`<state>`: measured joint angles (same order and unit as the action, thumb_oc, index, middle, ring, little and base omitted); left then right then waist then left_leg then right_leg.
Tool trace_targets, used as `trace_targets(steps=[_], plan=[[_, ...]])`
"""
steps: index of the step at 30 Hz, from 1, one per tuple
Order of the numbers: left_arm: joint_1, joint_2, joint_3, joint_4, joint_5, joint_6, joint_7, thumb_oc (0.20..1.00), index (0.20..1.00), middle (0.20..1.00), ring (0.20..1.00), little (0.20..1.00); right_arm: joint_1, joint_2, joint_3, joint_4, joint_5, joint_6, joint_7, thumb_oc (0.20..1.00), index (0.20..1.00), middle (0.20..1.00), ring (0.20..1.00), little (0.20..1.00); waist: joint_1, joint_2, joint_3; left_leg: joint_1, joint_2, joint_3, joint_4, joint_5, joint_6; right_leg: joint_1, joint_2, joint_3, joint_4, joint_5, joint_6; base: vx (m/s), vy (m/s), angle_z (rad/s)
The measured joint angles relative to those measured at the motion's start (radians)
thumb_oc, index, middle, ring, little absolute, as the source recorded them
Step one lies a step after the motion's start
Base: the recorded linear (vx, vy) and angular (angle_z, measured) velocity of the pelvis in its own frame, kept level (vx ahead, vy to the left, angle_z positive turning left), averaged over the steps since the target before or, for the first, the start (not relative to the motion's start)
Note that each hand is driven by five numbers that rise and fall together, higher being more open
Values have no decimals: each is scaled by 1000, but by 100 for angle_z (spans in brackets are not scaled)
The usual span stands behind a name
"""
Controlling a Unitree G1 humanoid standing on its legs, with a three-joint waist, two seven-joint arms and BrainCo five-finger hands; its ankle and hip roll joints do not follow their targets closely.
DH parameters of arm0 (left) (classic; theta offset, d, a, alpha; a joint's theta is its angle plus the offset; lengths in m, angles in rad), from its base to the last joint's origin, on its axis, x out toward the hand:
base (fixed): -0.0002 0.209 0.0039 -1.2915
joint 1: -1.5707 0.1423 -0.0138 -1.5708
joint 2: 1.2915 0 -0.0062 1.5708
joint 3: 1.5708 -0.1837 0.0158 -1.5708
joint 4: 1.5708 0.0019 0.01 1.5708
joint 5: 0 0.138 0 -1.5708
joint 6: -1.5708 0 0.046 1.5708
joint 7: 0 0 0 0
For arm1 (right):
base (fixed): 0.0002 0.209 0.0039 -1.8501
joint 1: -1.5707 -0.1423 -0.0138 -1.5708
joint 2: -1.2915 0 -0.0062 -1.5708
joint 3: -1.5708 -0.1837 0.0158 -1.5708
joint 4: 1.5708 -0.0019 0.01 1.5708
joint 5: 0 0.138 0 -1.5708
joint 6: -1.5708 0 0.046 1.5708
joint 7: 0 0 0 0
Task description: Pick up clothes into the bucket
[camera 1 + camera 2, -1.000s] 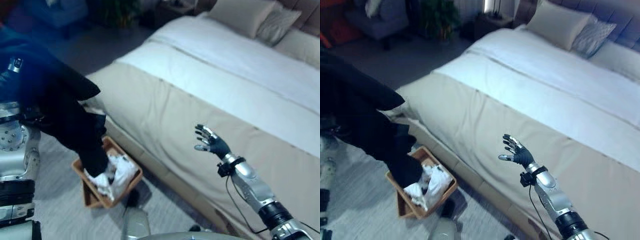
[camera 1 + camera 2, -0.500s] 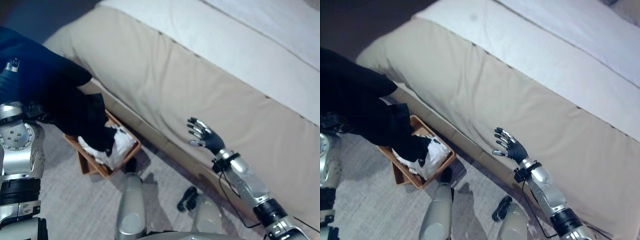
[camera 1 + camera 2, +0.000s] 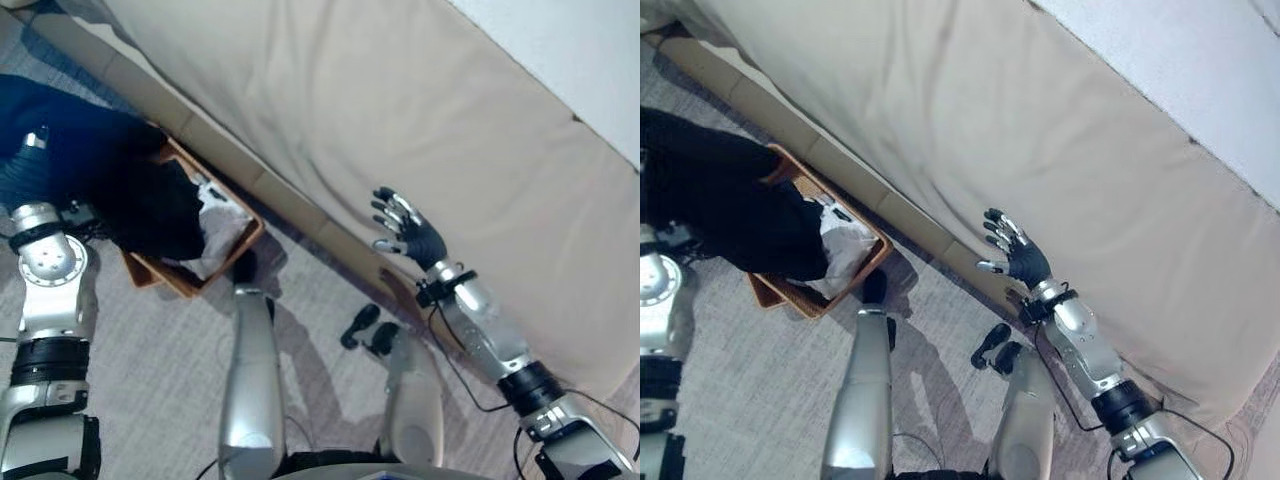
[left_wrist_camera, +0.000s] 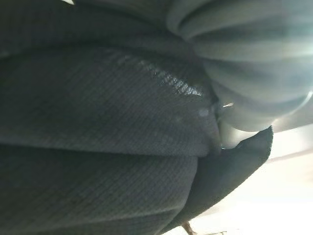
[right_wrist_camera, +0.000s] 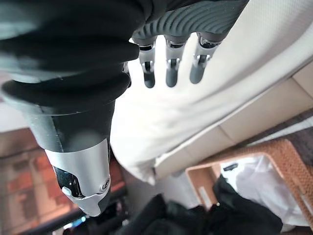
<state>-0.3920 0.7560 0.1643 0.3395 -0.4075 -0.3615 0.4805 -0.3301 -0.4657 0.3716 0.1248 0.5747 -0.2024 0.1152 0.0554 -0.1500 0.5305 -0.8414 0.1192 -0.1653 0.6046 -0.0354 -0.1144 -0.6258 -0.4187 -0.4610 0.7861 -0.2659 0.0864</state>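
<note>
A black garment hangs from my left hand, which shows on top of it; its lower end lies in the brown woven basket on the floor beside the bed. White clothes lie in the basket under it. The left wrist view has the same dark cloth pressed close against it. My right hand is open and raised in front of the bed's side, well to the right of the basket and holding nothing. Past its straight fingers the right wrist view shows the basket with the white clothes.
The bed with its beige cover runs across the back, its low base right behind the basket. Grey carpet covers the floor in front.
The camera has tipped down toward the floor, shifting the whole picture. The black garment has sunk lower and lies more heaped on the basket. My right hand stays raised and open.
</note>
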Motion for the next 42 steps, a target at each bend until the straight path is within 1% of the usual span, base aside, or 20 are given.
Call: trace_targets(steps=[1,2,3,4,6,10,11,14,17,21,23,25,29,35,37,38,39,40,41,42], plan=[[-6,-7,-5,7,-1,-2,5,200,200,200,200,200,4,-2,0,-1,0,-4,-6,1000,1000,1000,1000,1000,-13,-3,-2,-10,1,2,1,-1,0,-15,1,5,3,-2,-4,-19,24,-7],[-15,-16,-7,19,-7,-1,17,200,200,200,200,200,-1,-4,1,-1,0,-9,-15,1000,1000,1000,1000,1000,-6,-1,-1,-20,-1,4,0,-1,0,-28,0,11,5,-1,-3,-4,20,-8],[-24,-19,-14,31,-11,2,20,200,200,200,200,200,2,-6,1,-4,0,-12,-20,1000,1000,1000,1000,1000,-21,-2,-1,-32,2,5,1,-1,-1,-44,2,15,6,-2,-3,6,29,-10],[-45,-21,-31,61,-21,2,26,200,200,200,200,200,3,-13,2,-3,0,-13,-26,1000,1000,1000,1000,1000,-13,-3,-2,-47,3,5,1,0,1,-61,3,18,6,-1,-3,14,27,-8],[-58,-23,-35,99,-28,4,29,200,200,200,200,200,9,-17,2,-4,0,-15,-37,1000,1000,1000,1000,1000,-28,-3,-2,-70,4,4,5,2,3,-85,5,21,10,0,-3,7,13,-2],[-98,-26,-57,244,-46,25,33,200,200,200,200,200,21,-24,4,-3,-1,-20,-46,1000,1000,1000,1000,1000,-63,-4,-2,-98,6,6,10,4,7,-113,10,27,9,8,-4,12,-3,-2],[-134,-33,-67,322,-59,28,39,200,200,200,200,200,21,-26,13,-4,0,-25,-49,1000,1000,1000,1000,1000,-62,-5,-3,-101,7,5,13,5,7,-113,11,26,8,13,1,0,0,0],[-197,-39,-68,414,-124,38,52,200,200,200,200,200,17,-27,25,-6,4,-37,-57,1000,1000,1000,1000,1000,-77,-8,-5,-112,16,5,20,4,4,-119,22,25,-2,20,2,16,-9,-7],[-229,-44,-67,438,-183,51,62,200,200,200,200,200,13,-27,49,-7,6,-38,-64,1000,1000,1000,1000,1000,-96,-9,-6,-118,19,4,22,6,0,-120,28,24,-11,23,2,6,-3,-2],[-271,-51,-71,452,-209,53,62,200,200,200,200,200,12,-32,55,-7,8,-38,-70,1000,1000,1000,1000,1000,-98,-10,-6,-118,20,4,22,6,0,-120,31,23,-17,24,2,0,0,0],[-308,-61,-76,480,-262,62,58,200,200,200,200,200,6,-48,60,-6,9,-38,-74,1000,1000,1000,1000,1000,-104,-11,-7,-119,20,4,17,6,0,-120,33,21,-26,31,-3,-8,17,-1],[-330,-62,-96,521,-320,94,27,200,200,200,200,200,3,-56,64,-5,9,-38,-80,1000,1000,1000,1000,1000,-113,-13,-8,-127,19,4,23,6,0,-121,32,20,-31,34,1,0,0,0],[-346,-86,-103,544,-397,128,8,200,200,200,200,200,2,-58,66,-5,9,-37,-82,1000,1000,1000,1000,1000,-121,-15,-10,-144,18,4,25,5,3,-133,33,19,-38,44,3,0,0,0],[-348,-91,-59,547,-397,134,64,200,200,200,200,200,4,-68,66,-6,9,-37,-89,1000,1000,1000,1000,1000,-118,-34,-22,-144,17,4,23,3,5,-132,33,19,-40,44,4,0,0,0],[-348,-89,-55,547,-390,134,75,310,310,310,310,310,8,-69,65,-5,9,-37,-90,1000,1000,1000,1000,1000,-117,-40,-26,-143,17,4,22,3,5,-132,34,19,-40,44,4,0,0,0],[-348,-87,-56,547,-389,134,83,598,598,598,598,598,10,-69,66,-5,9,-37,-90,1000,1000,1000,1000,1000,-117,-45,-30,-143,18,3,22,3,5,-132,34,19,-40,44,4,0,0,0],[-347,-84,-56,547,-385,134,92,834,834,834,834,834,10,-69,66,-5,9,-37,-89,1000,1000,1000,1000,1000,-115,-49,-33,-143,17,3,20,3,5,-131,34,18,-41,44,4,0,0,0],[-345,-82,-55,547,-367,135,96,947,947,947,947,947,11,-69,66,-6,10,-37,-89,1000,1000,1000,1000,1000,-115,-52,-34,-143,17,3,20,3,5,-131,34,18,-41,44,4,0,0,0],[-343,-76,-55,548,-345,135,102,1000,1000,1000,1000,1000,11,-69,67,-6,15,-37,-88,1000,1000,1000,1000,1000,-114,-55,-36,-143,17,2,20,3,5,-129,34,16,-42,44,4,0,0,0],[-343,-74,-55,549,-340,135,105,1000,1000,1000,1000,1000,11,-69,67,-6,18,-37,-88,1000,1000,1000,1000,1000,-113,-56,-37,-142,17,1,19,3,5,-127,34,15,-43,44,4,0,0,0]])
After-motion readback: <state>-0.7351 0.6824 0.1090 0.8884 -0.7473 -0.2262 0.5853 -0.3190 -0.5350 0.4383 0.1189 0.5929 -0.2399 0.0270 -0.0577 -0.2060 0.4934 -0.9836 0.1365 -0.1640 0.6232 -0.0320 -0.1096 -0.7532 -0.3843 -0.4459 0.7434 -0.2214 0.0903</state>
